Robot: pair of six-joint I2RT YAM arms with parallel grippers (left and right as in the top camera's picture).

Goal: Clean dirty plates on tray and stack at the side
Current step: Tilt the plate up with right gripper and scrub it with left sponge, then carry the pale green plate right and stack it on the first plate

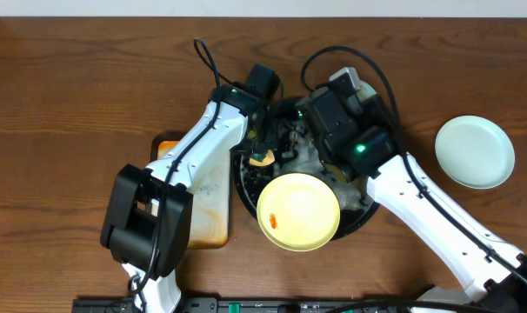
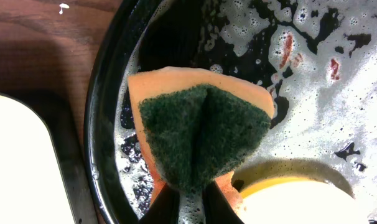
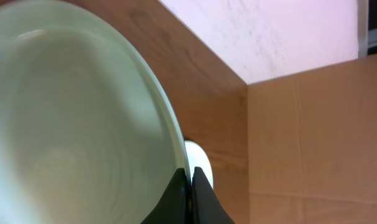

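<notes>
The black round tray (image 1: 365, 214) holds soap foam and a pale yellow plate (image 1: 298, 210) with a small orange smear at its front left. My left gripper (image 2: 190, 194) is shut on an orange sponge with a green scouring face (image 2: 201, 130), held over the foamy tray (image 2: 104, 93) just beside the yellow plate (image 2: 300, 202). My right gripper (image 3: 190, 177) is shut on the rim of a mint-green plate (image 3: 70, 124), held on edge. In the overhead view that plate is hidden under the right arm (image 1: 333, 122). A second mint-green plate (image 1: 475, 151) lies on the tabletop at the right.
A smaller rectangular tray with an orange-stained white surface (image 1: 207, 204) lies left of the round tray, under the left arm. It also shows in the left wrist view (image 2: 20, 162). A cardboard box (image 3: 313, 137) stands beyond the table's edge.
</notes>
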